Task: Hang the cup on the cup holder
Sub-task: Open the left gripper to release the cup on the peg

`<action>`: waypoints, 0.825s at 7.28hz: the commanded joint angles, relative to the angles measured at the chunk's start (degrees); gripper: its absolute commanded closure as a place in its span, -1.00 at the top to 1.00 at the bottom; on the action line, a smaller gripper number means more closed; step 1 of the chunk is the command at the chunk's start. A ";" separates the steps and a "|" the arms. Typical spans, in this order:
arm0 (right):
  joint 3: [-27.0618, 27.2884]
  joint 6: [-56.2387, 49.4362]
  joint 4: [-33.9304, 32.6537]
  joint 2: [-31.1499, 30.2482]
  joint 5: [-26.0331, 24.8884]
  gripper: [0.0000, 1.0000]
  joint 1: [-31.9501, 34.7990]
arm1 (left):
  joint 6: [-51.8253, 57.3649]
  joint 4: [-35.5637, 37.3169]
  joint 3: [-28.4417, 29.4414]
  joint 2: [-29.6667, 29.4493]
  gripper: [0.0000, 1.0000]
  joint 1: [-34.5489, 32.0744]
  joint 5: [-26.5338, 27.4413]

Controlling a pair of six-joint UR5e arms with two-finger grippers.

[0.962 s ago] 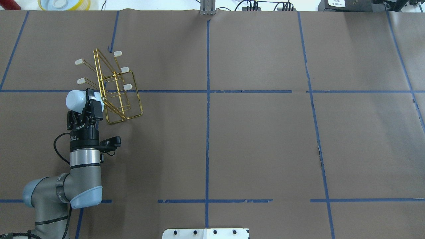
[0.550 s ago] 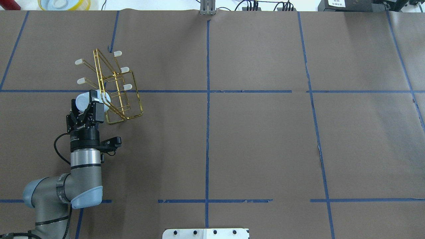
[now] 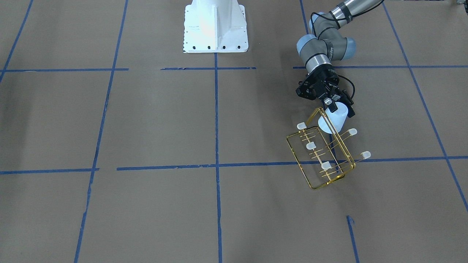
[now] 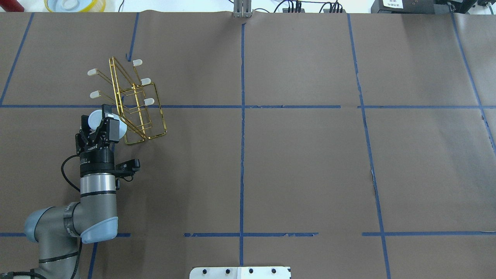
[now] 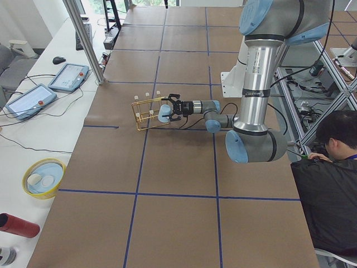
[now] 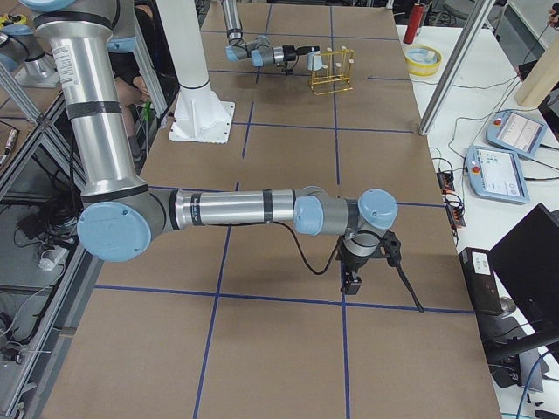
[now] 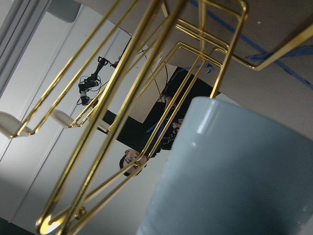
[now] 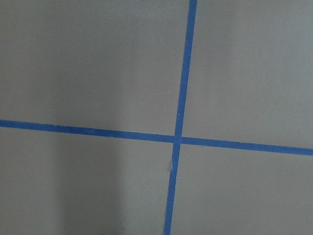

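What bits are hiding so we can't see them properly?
1. Is a prong inside the cup? Front view: too small, cup holder wires cross it.
2. Are the right gripper fingers open or shut? Right side view: too small.
3. Most of the cup: left wrist view, picture edges cut it off.

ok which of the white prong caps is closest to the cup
The cap right beside the cup, on the robot-left side of the cup holder; other visible caps lie farther along or across the frame.

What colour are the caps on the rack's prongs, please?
Whitish caps on the gold cup holder; front-facing view shows best.
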 commanded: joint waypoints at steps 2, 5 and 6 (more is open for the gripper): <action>-0.01 -0.01 0.00 0.00 0.00 1.00 0.01 | -0.32 -0.59 -6.60 5.26 1.00 0.11 0.03; 0.08 -0.01 0.00 0.00 0.00 1.00 0.01 | -0.23 -7.07 -15.31 13.36 1.00 0.29 -0.41; 0.08 -0.01 0.00 0.00 0.00 1.00 0.01 | -0.06 -11.71 -16.56 14.68 1.00 0.29 -0.67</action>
